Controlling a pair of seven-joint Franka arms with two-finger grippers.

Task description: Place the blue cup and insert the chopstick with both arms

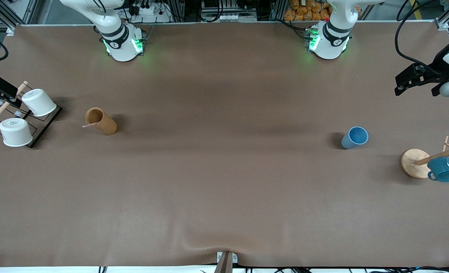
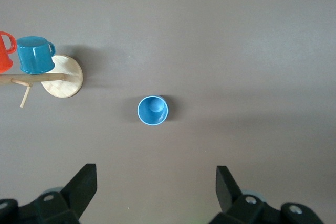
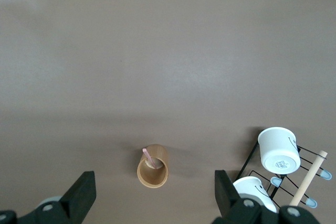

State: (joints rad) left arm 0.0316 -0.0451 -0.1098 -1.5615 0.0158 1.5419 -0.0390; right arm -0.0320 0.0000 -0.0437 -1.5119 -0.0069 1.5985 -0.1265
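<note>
Blue cup [image 1: 355,137] stands upright, mouth up, at right of centre in the front view, toward the left arm's end of the table. Left gripper [image 1: 417,81], upper right, hangs wide open and empty, the nearer hand. Chopstick [image 1: 90,124] leans in the brown cup [image 1: 101,121], centre-left. Right gripper [image 3: 152,195], high over that end of the table, is open and empty.

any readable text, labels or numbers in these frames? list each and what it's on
None can be read.
Round dark marks on the two arm bases: too small to read.
Print on the underside of one white cup on the wire rack: blurred, unreadable.
Blue cup, brown cup, chopstick, teal mug: no markings visible.
</note>
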